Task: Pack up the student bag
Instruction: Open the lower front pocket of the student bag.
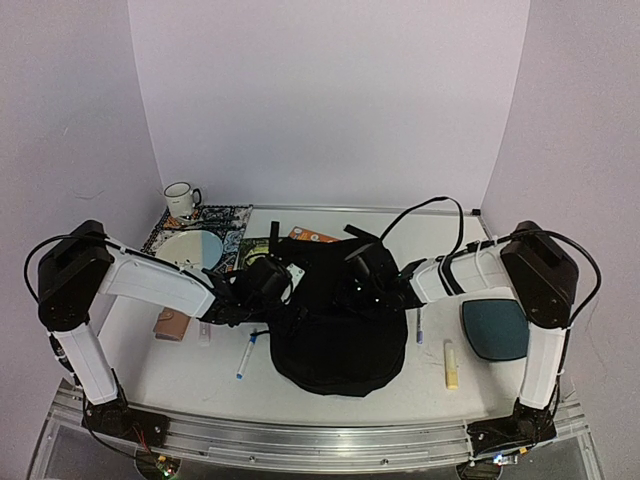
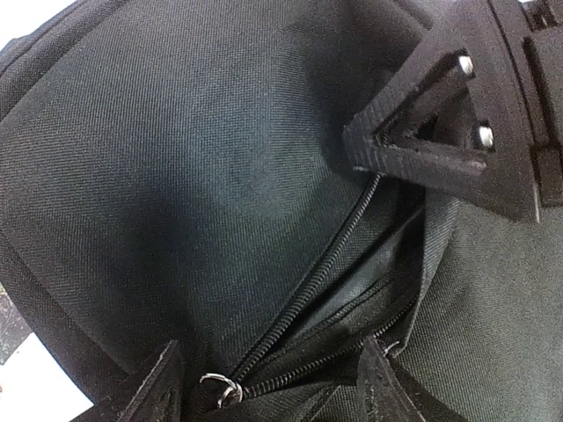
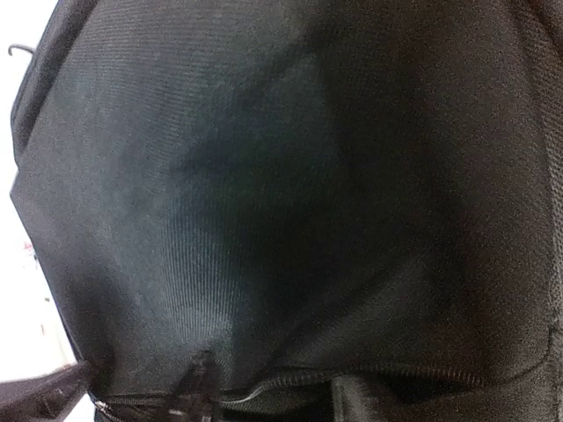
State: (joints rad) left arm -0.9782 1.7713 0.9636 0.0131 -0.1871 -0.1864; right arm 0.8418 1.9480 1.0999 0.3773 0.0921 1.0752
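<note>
The student bag (image 1: 335, 325), a big black backpack, lies in the middle of the table. Both grippers are down on its upper part. My left gripper (image 2: 268, 391) is open, its fingertips (image 2: 157, 391) straddling the partly open zipper (image 2: 308, 290) and its metal pull ring (image 2: 220, 387). Dark fabric shows in the gap. My right gripper (image 3: 274, 396) stands partly closed around the zipper's fabric lip (image 3: 290, 382). The view is too dark to tell whether it pinches the lip. One of the right gripper's fingers (image 2: 440, 132) shows at the top right of the left wrist view.
A dark-teal pad (image 1: 495, 328), yellow stick (image 1: 451, 365) and blue pen (image 1: 419, 325) lie right of the bag. On the left are a blue marker (image 1: 246, 357), white stick (image 1: 205, 333) and brown item (image 1: 172, 325). Behind are a mug (image 1: 181, 198), patterned mat (image 1: 215, 225) and orange book (image 1: 312, 236).
</note>
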